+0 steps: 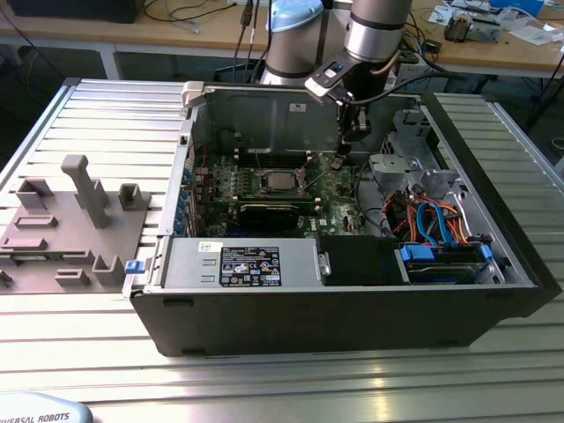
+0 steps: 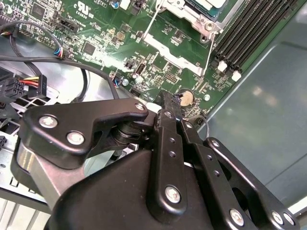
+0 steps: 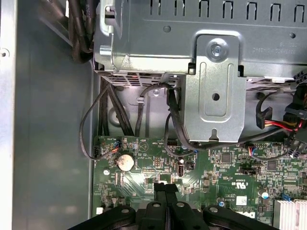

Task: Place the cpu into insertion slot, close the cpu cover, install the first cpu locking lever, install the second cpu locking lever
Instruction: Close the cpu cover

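Nearest, in the second wrist view: gripper (image 2: 171,103) pinched narrow, fingers pressed together with nothing seen between them. Hovers just above the green board (image 2: 158,76), beside a coin cell (image 2: 186,98). Probably kept slim to pass between the case wall (image 2: 268,96) and the cables (image 3: 114,112) seen in the first wrist view.

Beyond the tips, what looks like the cpu cover (image 2: 172,50), swung open toward the gripper, flanked by two thin wire levers (image 2: 149,26), apparently unlatched.

Farther on, the insertion slot (image 2: 200,19), with the cpu (image 1: 280,181) already seated, silvery top up.

Open board between tips and socket. Tighter at the sides: memory slots (image 2: 249,28) along one edge, metal drive cage (image 3: 216,96) opposite.
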### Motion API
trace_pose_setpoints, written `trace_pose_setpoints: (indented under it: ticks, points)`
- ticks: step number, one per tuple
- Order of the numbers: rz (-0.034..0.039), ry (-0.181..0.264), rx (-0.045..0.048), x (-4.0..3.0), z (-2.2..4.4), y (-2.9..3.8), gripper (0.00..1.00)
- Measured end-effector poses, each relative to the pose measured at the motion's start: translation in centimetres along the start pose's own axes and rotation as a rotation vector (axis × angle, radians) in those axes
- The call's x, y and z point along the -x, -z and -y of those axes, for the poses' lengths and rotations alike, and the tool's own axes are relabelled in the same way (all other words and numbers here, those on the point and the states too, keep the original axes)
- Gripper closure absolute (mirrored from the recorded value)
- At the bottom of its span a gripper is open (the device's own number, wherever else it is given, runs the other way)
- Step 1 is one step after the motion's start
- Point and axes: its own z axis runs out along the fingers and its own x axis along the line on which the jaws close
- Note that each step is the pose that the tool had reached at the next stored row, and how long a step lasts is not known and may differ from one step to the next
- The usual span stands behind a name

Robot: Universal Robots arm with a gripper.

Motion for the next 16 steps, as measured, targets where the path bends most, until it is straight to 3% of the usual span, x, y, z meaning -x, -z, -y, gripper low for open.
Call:
trace_pose_setpoints:
  ticks: [16]
  points:
    - [0.0,0.0,0.0,0.01,-0.45,0.0,0.89]
